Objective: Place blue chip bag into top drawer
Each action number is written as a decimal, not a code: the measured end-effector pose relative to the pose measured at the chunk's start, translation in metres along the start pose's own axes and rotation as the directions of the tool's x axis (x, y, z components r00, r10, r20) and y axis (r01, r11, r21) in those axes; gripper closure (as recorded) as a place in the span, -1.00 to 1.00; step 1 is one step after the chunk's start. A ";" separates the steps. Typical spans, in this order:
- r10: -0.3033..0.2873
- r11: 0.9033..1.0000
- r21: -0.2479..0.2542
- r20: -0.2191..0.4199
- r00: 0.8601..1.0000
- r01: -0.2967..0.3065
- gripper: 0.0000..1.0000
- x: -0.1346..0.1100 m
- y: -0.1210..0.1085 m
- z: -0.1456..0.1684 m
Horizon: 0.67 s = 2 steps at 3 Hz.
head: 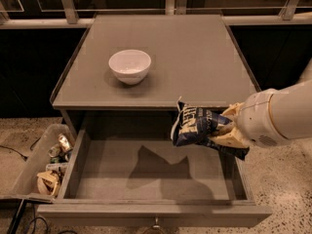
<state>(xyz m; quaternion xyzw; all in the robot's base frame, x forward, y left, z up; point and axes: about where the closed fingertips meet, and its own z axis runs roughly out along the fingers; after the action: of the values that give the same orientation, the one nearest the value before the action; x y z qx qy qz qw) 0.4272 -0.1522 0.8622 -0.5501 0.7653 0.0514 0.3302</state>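
We see the gripper [225, 130] clamped on the blue chip bag [194, 128], which hangs above the right half of the top drawer [107, 179]. Its long axis lies across the drawer, with the free end pointing left.

Grey table [195, 52] carries 1 white bowl [129, 66]; gripper [223, 130] grips blue chip bag [194, 126] past its front edge

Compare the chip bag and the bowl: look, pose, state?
The chip bag is dark blue and crumpled; the bowl is white, smooth and round.
The chip bag hangs in the air over the right side of the open drawer, clamped in the gripper; the bowl stands on the tabletop with nothing holding it.
The chip bag is tilted; the bowl sits upright.
Both are small.
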 end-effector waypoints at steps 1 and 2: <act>0.010 0.999 -0.030 -0.007 1.000 -0.011 1.00 0.004 0.006 0.029; 0.044 0.997 -0.054 -0.040 0.998 -0.047 1.00 0.023 0.010 0.074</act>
<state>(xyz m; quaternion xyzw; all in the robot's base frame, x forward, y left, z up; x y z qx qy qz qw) 0.4478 -0.1340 0.7892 -0.5423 0.7821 0.0692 0.2990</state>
